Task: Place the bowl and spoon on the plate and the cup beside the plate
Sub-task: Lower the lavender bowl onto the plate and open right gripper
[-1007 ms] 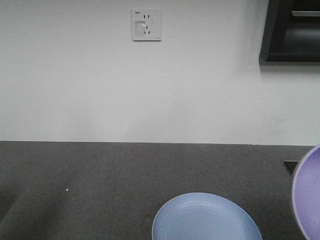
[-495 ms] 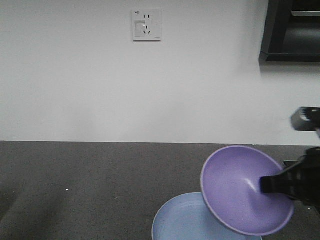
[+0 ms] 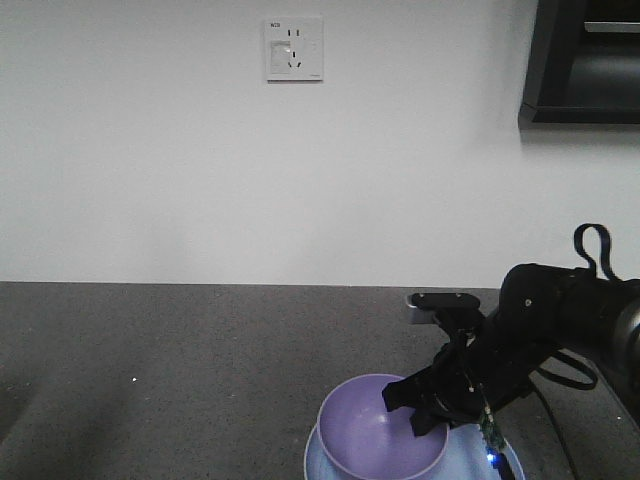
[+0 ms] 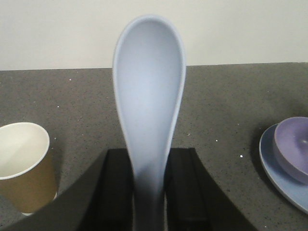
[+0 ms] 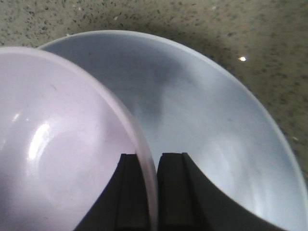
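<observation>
In my left wrist view the cup [image 4: 21, 166] is standing upright at the lower left on the dark speckled counter [image 4: 231, 101], mouth up. In the middle my left claw [image 4: 149, 195] is gripping the spoon [image 4: 149, 91] by its handle, narrowed onto it, with the scoop pointing up the frame toward the pale wall. At the right edge the bowl [image 4: 294, 148] is showing over the plate [image 4: 279, 175], well apart from the cup.

In the front view a socket [image 3: 293, 49] is showing on the wall, left of centre at the top. The bowl is sitting low in the frame over the plate, whose rim is peeking out beneath it. My right claw [image 3: 418, 405] is reaching in from the right onto the bowl's right rim. A dark cabinet [image 3: 585, 60] is filling the upper right corner.

In my right wrist view the bowl is filling the left half and the plate is spreading under it to the right. At the bottom my right claw is pinching the bowl's rim, one finger [image 5: 127, 192] inside the bowl and the other outside, over the plate. Whether the bowl's base is touching the plate I cannot tell
</observation>
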Robot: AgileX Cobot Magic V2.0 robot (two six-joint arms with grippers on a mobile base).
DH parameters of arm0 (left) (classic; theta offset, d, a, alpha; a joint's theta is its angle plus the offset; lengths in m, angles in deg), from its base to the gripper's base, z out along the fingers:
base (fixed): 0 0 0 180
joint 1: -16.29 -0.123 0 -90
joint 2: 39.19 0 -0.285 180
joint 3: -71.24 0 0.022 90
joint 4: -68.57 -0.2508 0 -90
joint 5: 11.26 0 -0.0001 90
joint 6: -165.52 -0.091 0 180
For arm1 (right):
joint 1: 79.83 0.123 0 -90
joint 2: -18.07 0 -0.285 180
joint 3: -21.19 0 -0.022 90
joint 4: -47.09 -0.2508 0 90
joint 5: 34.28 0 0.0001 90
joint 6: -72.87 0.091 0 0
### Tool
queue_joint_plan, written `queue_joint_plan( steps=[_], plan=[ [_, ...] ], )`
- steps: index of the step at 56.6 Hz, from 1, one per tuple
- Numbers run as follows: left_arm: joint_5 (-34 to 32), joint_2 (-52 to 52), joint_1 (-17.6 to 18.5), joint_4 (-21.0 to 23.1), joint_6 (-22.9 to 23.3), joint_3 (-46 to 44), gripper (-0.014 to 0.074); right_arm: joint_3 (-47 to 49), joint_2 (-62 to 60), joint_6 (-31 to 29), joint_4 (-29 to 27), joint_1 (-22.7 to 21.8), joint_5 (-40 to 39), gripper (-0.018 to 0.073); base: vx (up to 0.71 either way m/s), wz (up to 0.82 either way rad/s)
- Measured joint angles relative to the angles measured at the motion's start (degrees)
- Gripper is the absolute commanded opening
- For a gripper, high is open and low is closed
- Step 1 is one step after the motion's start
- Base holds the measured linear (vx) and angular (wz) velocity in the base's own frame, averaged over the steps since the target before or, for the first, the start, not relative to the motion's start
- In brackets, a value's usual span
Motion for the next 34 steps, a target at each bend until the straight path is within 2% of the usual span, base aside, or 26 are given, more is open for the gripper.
queue_joint_plan(
  steps=[15, 25, 34],
  plan=[
    [1.3, 0.0, 0.0, 0.0, 0.0, 0.0, -0.0006, 0.1, 0.7, 0.0, 0.0, 0.2, -1.4, 0.0018, 0.0, 0.0],
    [1.4, 0.0, 0.0, 0.0, 0.0, 0.0, -0.0006, 0.1, 0.7, 0.0, 0.0, 0.2, -1.2, 0.0132, 0.0, 0.0],
    [1.4, 0.0, 0.0, 0.0, 0.0, 0.0, -0.0006, 0.1, 0.7, -0.1, 0.0, 0.2, -0.6, 0.0298, 0.0, 0.0]
  ],
)
